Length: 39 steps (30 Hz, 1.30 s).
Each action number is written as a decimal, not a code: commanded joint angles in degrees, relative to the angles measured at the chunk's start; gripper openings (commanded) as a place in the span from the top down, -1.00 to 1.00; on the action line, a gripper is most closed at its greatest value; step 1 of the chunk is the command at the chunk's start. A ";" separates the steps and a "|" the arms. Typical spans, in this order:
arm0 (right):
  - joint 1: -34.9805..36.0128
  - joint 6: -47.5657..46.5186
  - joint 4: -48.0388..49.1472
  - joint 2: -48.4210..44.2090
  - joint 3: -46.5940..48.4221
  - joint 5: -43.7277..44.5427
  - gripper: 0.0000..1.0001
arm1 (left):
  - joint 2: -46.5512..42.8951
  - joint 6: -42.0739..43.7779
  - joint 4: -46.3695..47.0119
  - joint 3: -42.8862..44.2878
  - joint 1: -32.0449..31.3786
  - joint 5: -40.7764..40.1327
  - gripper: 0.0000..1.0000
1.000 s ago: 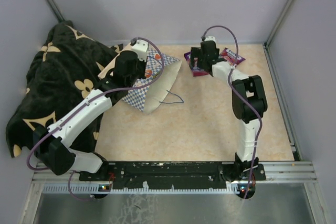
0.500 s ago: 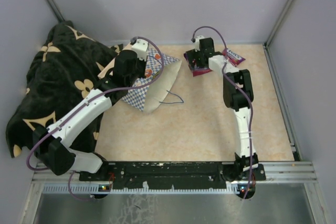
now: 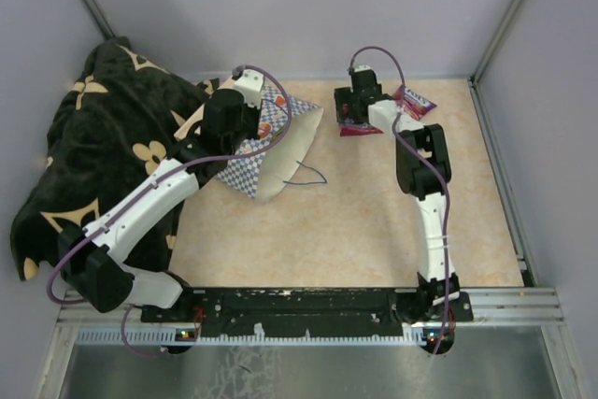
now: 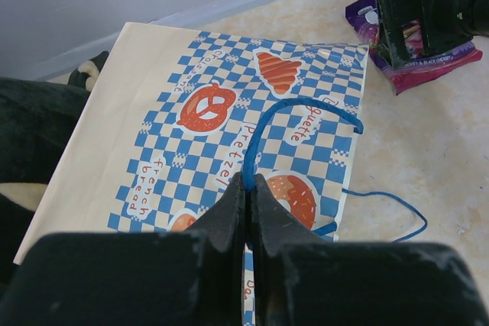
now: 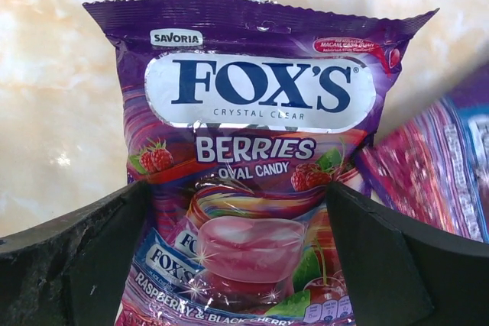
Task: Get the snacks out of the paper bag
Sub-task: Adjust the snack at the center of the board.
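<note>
The paper bag (image 3: 285, 137) lies tilted on its side at the back left, its blue-and-white checkered side (image 4: 221, 112) facing up. My left gripper (image 4: 248, 188) is shut on its blue cord handle (image 4: 290, 108); it also shows in the top view (image 3: 250, 135). My right gripper (image 5: 237, 185) is open, its fingers on either side of a purple berries candy packet (image 5: 252, 150) lying flat on the table. This packet also shows in the top view (image 3: 357, 126). A second purple packet (image 5: 439, 173) lies just to its right (image 3: 414, 102). Any other snacks are hidden.
A black patterned blanket (image 3: 103, 137) is heaped at the left, against the bag. The bag's other blue cord (image 3: 308, 175) trails on the beige table (image 3: 355, 231). Grey walls close the back and sides.
My right arm has stretched farther toward the back and its gripper has shifted slightly left over the purple packet. My left gripper and the bag have not moved.
</note>
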 commanded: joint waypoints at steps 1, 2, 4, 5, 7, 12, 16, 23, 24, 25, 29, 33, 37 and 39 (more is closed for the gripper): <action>-0.24 9.97 -5.95 -5.11 -3.56 5.20 -0.98 | -2.78 -0.26 0.73 0.69 0.42 -0.35 0.90; -0.17 11.75 -6.21 -5.47 -3.94 5.32 -0.98 | -2.96 -0.38 0.86 0.50 0.42 -0.29 0.90; 0.27 14.80 -6.67 -5.99 -4.19 6.42 -0.98 | -3.24 -0.59 1.25 0.11 0.42 -0.28 0.90; 0.51 16.72 -6.74 -6.29 -4.46 7.79 -0.99 | -3.28 -0.65 1.28 0.00 0.42 -0.10 0.90; 0.86 19.86 -6.32 -6.81 -5.59 8.94 -0.99 | -3.31 -0.79 1.16 -0.13 0.40 -0.10 0.89; 1.37 27.86 -7.45 -7.34 -7.38 11.95 -0.98 | -3.65 -0.86 0.67 -0.64 0.42 -0.57 0.88; 2.29 33.91 -9.07 -7.14 -7.71 15.61 -0.99 | -4.15 -0.87 1.11 -1.17 0.42 -0.62 0.87; 3.75 42.39 -9.56 -7.06 -7.61 16.28 -0.99 | -3.81 -0.66 1.07 -1.58 0.42 -0.89 0.86; 3.80 43.12 -9.19 -7.07 -7.51 15.68 -0.99 | -3.78 -0.70 1.07 -1.61 0.41 -0.89 0.86; 3.88 43.89 -8.79 -7.06 -7.45 15.04 -0.98 | -3.80 -0.68 1.07 -1.68 0.45 -0.89 0.85; 4.07 45.10 -6.83 -7.94 -7.51 12.89 -0.99 | -3.13 -0.44 0.72 -1.64 0.51 -1.34 0.84; 4.16 43.25 -4.11 -12.25 -9.39 12.92 -0.99 | -2.77 -0.37 0.56 -1.58 0.51 -1.52 0.84; 4.16 36.37 -1.45 -17.15 -11.36 13.89 -0.99 | -2.83 -0.02 0.93 -1.76 0.60 -2.17 0.83; 4.16 31.04 -0.80 -18.94 -12.16 14.33 -0.99 | -2.85 0.09 1.09 -1.91 0.68 -2.22 0.83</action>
